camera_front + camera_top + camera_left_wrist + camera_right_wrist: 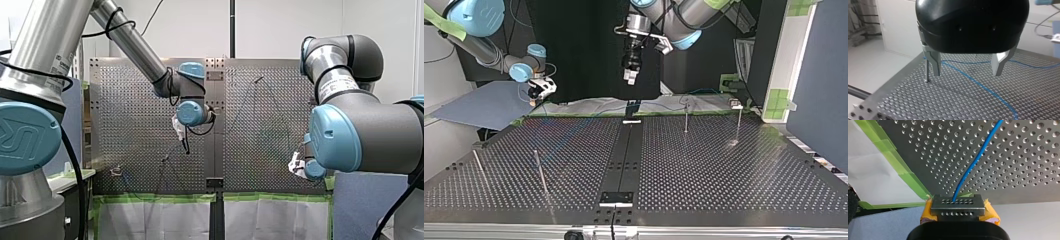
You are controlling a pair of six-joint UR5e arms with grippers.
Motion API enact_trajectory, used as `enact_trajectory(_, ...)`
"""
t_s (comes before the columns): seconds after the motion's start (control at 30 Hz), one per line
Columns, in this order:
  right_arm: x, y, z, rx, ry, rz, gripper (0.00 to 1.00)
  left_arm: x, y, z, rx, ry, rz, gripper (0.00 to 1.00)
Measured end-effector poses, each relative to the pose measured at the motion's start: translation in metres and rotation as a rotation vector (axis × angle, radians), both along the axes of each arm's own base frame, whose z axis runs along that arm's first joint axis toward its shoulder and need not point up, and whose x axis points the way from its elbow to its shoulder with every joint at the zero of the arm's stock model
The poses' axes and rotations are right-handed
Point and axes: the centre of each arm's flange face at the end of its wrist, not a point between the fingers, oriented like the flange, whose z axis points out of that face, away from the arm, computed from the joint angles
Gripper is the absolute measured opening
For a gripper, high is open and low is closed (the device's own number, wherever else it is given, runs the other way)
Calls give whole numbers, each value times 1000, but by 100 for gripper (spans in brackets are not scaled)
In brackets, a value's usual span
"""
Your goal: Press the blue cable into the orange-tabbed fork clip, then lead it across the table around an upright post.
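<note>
My right claw (958, 203), yellow-padded, is pressed together on the blue cable (972, 163) at the edge of the counter (1023, 165). From that pinch the cable runs straight away from the claw over the perforated plate. My left claw (966, 72) hangs above the counter with its metal fingers spread and nothing between them. The cable lies on the plate below it, its long axis slanting under the gap between the fingers, away from an upright post (926, 71) that stands just beside one finger. The cable seems to meet that post near its top, though I cannot tell whether it wraps around it. I cannot pick out the orange-tabbed fork clip in any view. In my judgement the left claw is the nearer one to the slack run of cable, and it would reach it by coming straight down over the line.
</note>
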Motion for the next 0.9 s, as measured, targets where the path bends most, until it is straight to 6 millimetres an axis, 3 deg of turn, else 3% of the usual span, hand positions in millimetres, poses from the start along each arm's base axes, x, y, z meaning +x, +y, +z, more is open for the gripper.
enact_trajectory(0.9,1,1,0,1,3,3,0,-63,61,-77,181,71,-33,100)
